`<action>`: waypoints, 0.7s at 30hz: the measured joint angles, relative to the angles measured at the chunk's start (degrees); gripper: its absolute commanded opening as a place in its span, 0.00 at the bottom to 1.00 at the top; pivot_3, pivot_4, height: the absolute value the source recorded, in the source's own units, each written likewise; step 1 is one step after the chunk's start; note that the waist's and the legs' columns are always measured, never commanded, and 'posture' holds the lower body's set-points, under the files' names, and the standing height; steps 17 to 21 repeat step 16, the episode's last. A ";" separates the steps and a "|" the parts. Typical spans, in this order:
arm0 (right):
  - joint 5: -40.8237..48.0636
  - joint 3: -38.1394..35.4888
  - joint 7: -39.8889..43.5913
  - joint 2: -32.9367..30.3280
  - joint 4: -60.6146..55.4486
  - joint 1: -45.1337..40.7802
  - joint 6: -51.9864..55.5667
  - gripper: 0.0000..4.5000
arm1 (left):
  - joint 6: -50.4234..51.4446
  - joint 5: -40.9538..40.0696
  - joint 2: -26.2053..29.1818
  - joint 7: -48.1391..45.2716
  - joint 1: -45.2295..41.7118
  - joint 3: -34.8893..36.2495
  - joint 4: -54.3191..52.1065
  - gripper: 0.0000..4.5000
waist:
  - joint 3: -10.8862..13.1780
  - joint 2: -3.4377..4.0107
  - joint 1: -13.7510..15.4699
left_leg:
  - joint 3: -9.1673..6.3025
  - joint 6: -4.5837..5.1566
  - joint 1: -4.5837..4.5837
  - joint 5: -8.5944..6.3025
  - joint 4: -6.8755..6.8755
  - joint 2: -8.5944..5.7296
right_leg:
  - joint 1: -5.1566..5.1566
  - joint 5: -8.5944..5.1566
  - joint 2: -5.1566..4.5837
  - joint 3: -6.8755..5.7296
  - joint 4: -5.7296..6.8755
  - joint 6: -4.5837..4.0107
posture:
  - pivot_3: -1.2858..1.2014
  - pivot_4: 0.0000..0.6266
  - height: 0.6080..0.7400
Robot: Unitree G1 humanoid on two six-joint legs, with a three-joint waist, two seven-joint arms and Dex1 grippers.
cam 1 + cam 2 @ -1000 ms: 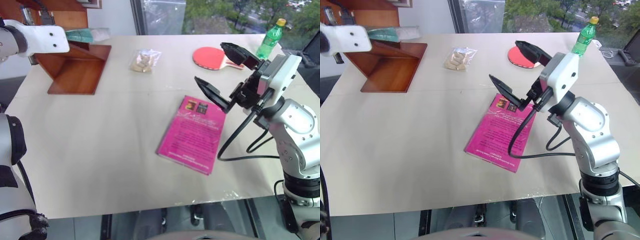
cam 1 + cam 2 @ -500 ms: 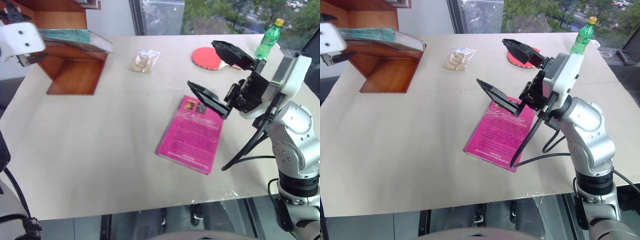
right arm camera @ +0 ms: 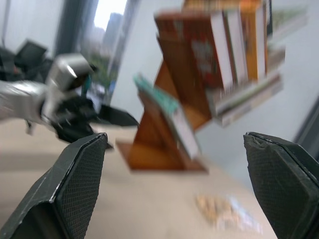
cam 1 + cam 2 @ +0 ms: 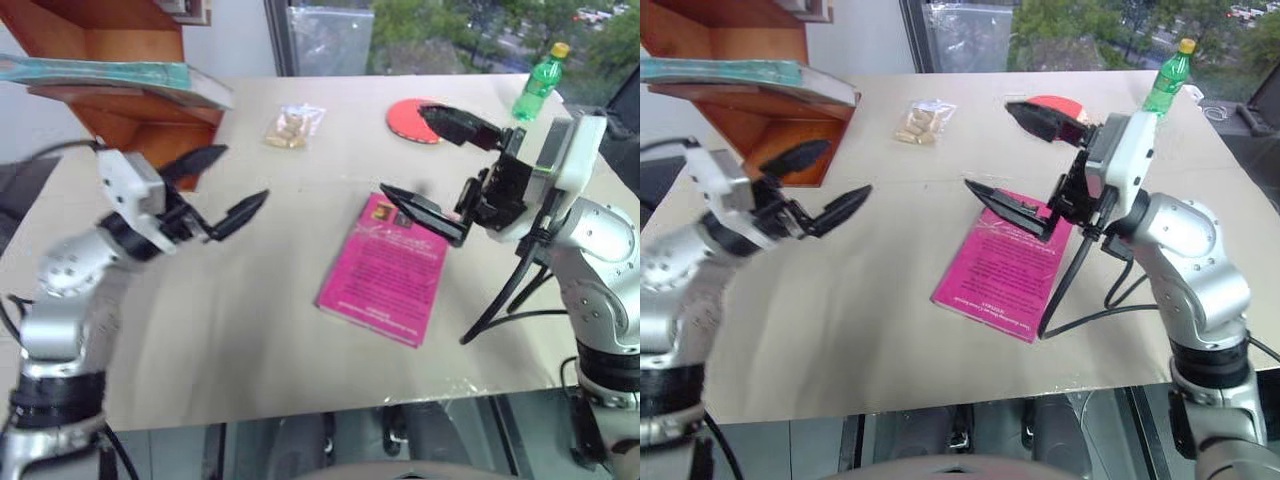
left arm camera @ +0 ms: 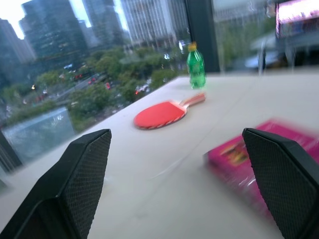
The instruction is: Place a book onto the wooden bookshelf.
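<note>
Resting: book (image 4: 110, 76) on wooden bookshelf (image 4: 120, 40) | left tool (image 4: 215, 185) spread wide, empty | right tool (image 4: 440, 165) likewise

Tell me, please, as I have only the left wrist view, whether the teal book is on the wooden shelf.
Observer: Yes, the book rests on an upper board of the wooden bookshelf.
Operator: Where is my left gripper relative to the shelf?
Observer: The left gripper hangs open and empty over the table, in front of the shelf and apart from it.
Operator: And the right gripper?
Observer: The right gripper is open and holds nothing. It is above the far end of the pink book.
</note>
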 measured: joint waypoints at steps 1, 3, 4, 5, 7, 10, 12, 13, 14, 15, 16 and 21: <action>-0.24 -0.67 0.11 -1.48 -0.11 2.29 0.37 1.00 | 1.73 0.13 -1.53 1.66 1.65 -1.05 -0.80 0.98 | 0.00 0.00 0.22 | 0.01 0.00 0.14 -0.01 -0.03 -0.01 | 0.15 0.00 0.14 0.01 -0.08 0.01 | 0.52 0.24 1.00; -1.04 -2.86 0.93 -5.74 -0.47 9.37 1.73 1.00 | 5.08 0.82 -3.41 3.79 5.17 -2.46 -0.80 0.98 | 0.00 -0.05 0.53 | 0.01 0.01 0.20 -0.01 -0.04 0.00 | 0.21 -0.01 0.18 0.05 -0.08 0.01 | 0.52 0.24 1.00; -1.26 -3.70 1.13 -6.68 -0.43 11.46 2.29 1.00 | 5.64 1.03 -3.39 3.84 6.07 -2.49 -0.73 0.98 | 0.00 -0.05 0.70 | 0.03 0.01 0.24 -0.01 -0.04 0.01 | 0.22 -0.01 0.20 0.07 -0.08 0.01 | 0.52 0.24 1.00; -1.46 -5.42 1.38 -8.21 -0.65 14.84 2.86 1.00 | 6.24 1.27 -3.33 3.58 6.84 -2.49 -0.69 0.98 | 0.00 -0.03 0.95 | 0.04 0.01 0.26 -0.01 -0.04 0.01 | 0.21 -0.02 0.20 0.10 -0.07 0.00 | 0.52 0.24 1.00; -2.49 -9.06 2.43 -12.41 -1.12 21.95 4.22 1.00 | 6.21 2.54 -2.62 2.60 9.39 -1.90 -0.30 0.98 | -0.03 0.01 1.13 | 0.07 0.00 0.36 -0.01 -0.07 0.02 | 0.30 -0.03 0.21 0.12 -0.08 -0.01 | 0.52 0.24 1.00; -4.16 -14.33 3.94 -14.94 -0.94 29.78 4.40 1.00 | 6.54 3.60 -1.57 0.56 12.78 -0.45 1.12 0.98 | -0.04 0.01 1.00 | 0.14 0.00 0.39 -0.01 -0.08 0.07 | 0.29 -0.04 0.27 0.21 -0.09 0.01 | 0.52 0.24 1.00; -4.45 -18.13 5.44 -16.65 -0.90 34.99 5.25 1.00 | 7.33 3.42 0.72 -2.31 16.57 1.03 0.93 0.98 | -0.04 0.03 0.98 | 0.18 0.00 0.44 -0.01 -0.09 0.08 | 0.29 -0.06 0.28 0.26 -0.09 0.02 | 0.52 0.24 1.00; -4.51 -19.25 5.82 -17.12 -0.68 36.34 5.59 1.00 | 7.67 3.39 1.30 -3.04 17.67 1.79 1.00 0.98 | -0.04 0.03 0.97 | 0.20 0.00 0.45 -0.02 -0.10 0.10 | 0.28 -0.09 0.27 0.27 -0.09 0.06 | 0.52 0.24 1.00; -4.74 -21.56 6.51 -18.04 0.24 38.92 6.74 1.00 | 8.71 3.24 2.30 -4.52 19.29 3.70 1.66 0.98 | -0.05 0.03 1.07 | 0.19 0.00 0.45 -0.02 -0.10 0.11 | 0.29 -0.17 0.27 0.26 -0.11 0.19 | 0.52 0.24 1.00; -4.96 -22.12 6.89 -18.43 0.72 39.45 7.04 1.00 | 8.96 3.14 2.54 -5.08 19.33 4.64 2.31 0.98 | -0.05 0.03 1.12 | 0.19 0.00 0.44 -0.02 -0.10 0.10 | 0.29 -0.18 0.26 0.26 -0.11 0.21 | 0.52 0.24 1.00; -5.03 -22.51 7.25 -18.46 0.73 39.85 7.04 1.00 | 8.98 3.14 2.79 -5.61 19.32 4.98 2.34 0.98 | -0.05 0.03 1.13 | 0.19 0.00 0.44 -0.02 -0.09 0.10 | 0.29 -0.18 0.26 0.25 -0.10 0.21 | 0.52 0.24 1.00; -5.03 -22.51 7.25 -18.46 0.73 39.85 7.04 1.00 | 8.98 3.14 2.79 -5.61 19.32 4.98 2.34 0.98 | -0.05 0.03 1.13 | 0.19 0.00 0.44 -0.02 -0.09 0.10 | 0.29 -0.18 0.26 0.25 -0.10 0.21 | 0.52 0.24 1.00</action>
